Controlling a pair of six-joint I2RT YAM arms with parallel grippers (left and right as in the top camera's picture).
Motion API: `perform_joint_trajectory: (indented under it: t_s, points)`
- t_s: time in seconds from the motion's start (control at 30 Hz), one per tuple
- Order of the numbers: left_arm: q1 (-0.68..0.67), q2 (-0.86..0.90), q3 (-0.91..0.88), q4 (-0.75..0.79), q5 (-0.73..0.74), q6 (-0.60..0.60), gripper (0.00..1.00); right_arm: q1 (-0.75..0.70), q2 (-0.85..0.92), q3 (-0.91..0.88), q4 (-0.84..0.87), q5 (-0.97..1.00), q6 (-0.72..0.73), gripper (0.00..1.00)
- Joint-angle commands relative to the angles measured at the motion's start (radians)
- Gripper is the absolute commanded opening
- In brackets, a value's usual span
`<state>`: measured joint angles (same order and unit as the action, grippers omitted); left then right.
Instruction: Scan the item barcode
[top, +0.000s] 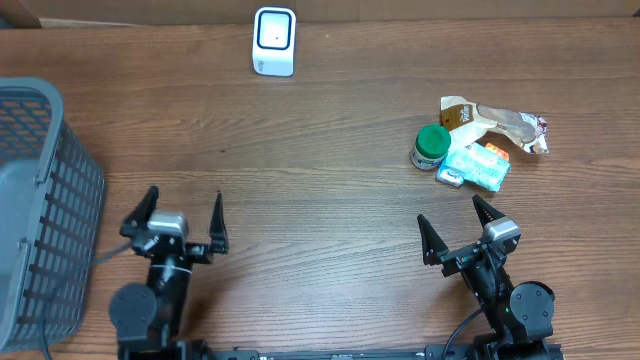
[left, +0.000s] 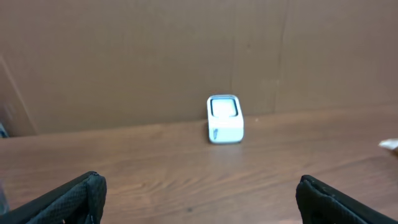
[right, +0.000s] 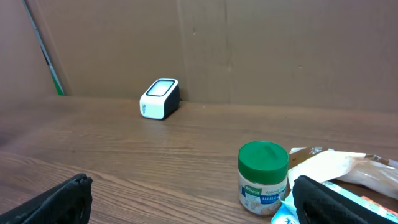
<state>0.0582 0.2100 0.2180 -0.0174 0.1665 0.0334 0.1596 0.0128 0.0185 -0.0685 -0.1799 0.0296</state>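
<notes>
Surface (top: 330, 200): brown wood grain, backed by a cardboard wall.

Scanner (top: 274, 41): small white unit at the far edge, slightly left of centre, standing alone.

Items for scanning: a tight cluster toward the far right of the surface. Green-lidded jar (top: 431, 146), upright, on the left of the cluster; blue packet (top: 478, 166) touching it on its right; tan-and-white snack bag (top: 500, 124) behind both, lying flat. No barcode can be read on any of them from these views.

Left gripper (top: 180, 220): near edge, left side, fingers spread wide, holding nothing.

Right gripper (top: 458, 228): near edge, right side, fingers spread wide, holding nothing, just short of the cluster.

Grey basket (top: 40, 210): at the left edge, well apart from the items.

Hazards, as judged: the items crowd one another, so a finger aimed at the jar could nudge the packet or catch the bag's loose edge. The jar may tip if clipped high on its lid. A barcode facing away from the scanner would fail to read.

Obstructions: none between the cluster and the scanner.
</notes>
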Motion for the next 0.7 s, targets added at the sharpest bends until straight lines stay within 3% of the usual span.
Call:
perform_joint_trajectory:
  t_s: [0.0, 0.23, 0.3, 0.67]
  points:
    - [-0.021, -0.080, -0.096, 0.014, -0.071, 0.093, 1.00, 0.002, -0.010, -0.010, 0.006, -0.008, 0.000, 1.00]
    - [-0.027, -0.206, -0.216, 0.000, -0.098, 0.123, 1.00, 0.002, -0.010, -0.010, 0.006, -0.008, 0.000, 1.00]
    - [-0.029, -0.207, -0.213, -0.064, -0.114, 0.125, 1.00, 0.002, -0.010, -0.010, 0.006, -0.008, 0.000, 1.00]
    - [-0.031, -0.206, -0.213, -0.058, -0.118, 0.116, 1.00, 0.002, -0.010, -0.010, 0.006, -0.008, 0.000, 1.00]
